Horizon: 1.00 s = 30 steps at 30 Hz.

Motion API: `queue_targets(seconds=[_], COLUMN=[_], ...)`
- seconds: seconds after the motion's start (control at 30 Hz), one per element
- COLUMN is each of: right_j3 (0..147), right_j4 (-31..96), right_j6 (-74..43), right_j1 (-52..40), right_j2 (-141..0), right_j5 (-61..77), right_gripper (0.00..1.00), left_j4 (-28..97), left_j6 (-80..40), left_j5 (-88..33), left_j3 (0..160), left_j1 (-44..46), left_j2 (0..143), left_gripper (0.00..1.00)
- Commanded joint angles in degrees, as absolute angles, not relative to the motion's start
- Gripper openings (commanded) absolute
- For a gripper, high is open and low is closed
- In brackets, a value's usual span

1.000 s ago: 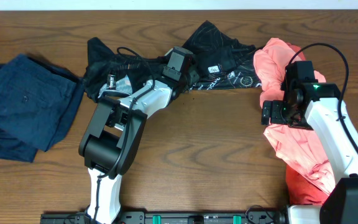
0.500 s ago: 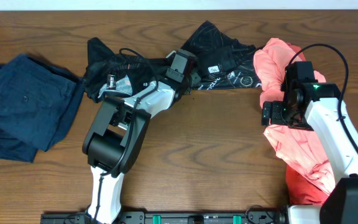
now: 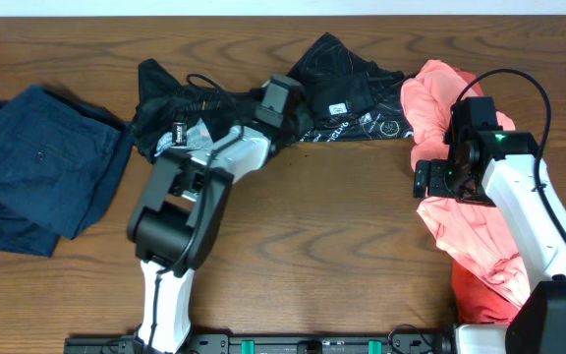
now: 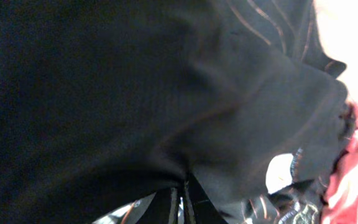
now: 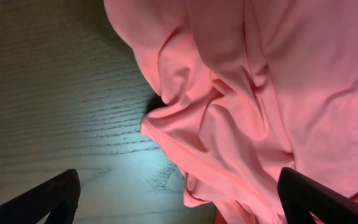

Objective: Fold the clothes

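Overhead: L end effector (image 3: 283, 110) clamped on black jersey (image 3: 347, 93).

We see the black jersey (image 4: 135, 106) filling the frame, thin orange lines crossing its folds, a coral-pink garment (image 4: 348, 165) at the right edge.

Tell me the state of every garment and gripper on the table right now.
black jersey: crumpled, unfolded, along the far edge.
coral-pink garment: crumpled, unfolded, right side.
navy garment: folded, far left.
left gripper: shut on the jersey.
right gripper: open, above the pink garment's edge.
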<state>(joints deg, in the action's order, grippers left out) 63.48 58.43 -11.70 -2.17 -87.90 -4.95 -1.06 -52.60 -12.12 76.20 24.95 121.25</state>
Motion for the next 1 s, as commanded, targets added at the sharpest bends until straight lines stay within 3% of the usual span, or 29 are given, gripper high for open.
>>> queue_targets(seconds=[0.0,0.27,0.47,0.63,0.7,0.77,0.83,0.97], right_j3=[63.8,63.8,63.8,63.8,63.8,63.8,63.8,63.8], right_j4=[58.2,58.2,56.7,52.4,50.8,49.4,48.2,45.4], right_j6=[-12.2,-9.0,-8.5,-8.4,-8.2,-8.2,-8.2,-6.8], right_j1=[-0.9,-0.9,-0.9,-0.9,-0.9,-0.9,-0.9,-0.9], right_j2=[-87.5,-87.7,-88.8,-91.5,-93.2,-95.1,-96.8,-98.8], right_j5=[-5.1,-5.1,-2.3,1.0,2.2,2.2,2.2,2.4], right_gripper=[0.99,0.95,0.72,0.54,0.53,0.56,0.73,0.76], left_j4=[5.3,50.3,74.6,77.0,74.7,71.1,67.0,60.8], left_j6=[-45.4,-33.6,-33.4,-32.9,-33.1,-33.0,-33.0,-33.3], left_j5=[-16.2,-8.3,6.3,7.2,7.0,4.6,-1.0,-9.9], left_j3=[76.0,76.0,75.6,72.4,71.1,69.7,68.4,65.9], left_j1=[23.5,22.4,20.9,17.7,15.6,13.8,13.1,14.1], left_j2=[113.0,100.1,97.5,93.5,91.6,89.8,88.8,89.0], left_gripper=[0.06,0.06,0.06,0.06,0.06,0.06,0.06,0.07])
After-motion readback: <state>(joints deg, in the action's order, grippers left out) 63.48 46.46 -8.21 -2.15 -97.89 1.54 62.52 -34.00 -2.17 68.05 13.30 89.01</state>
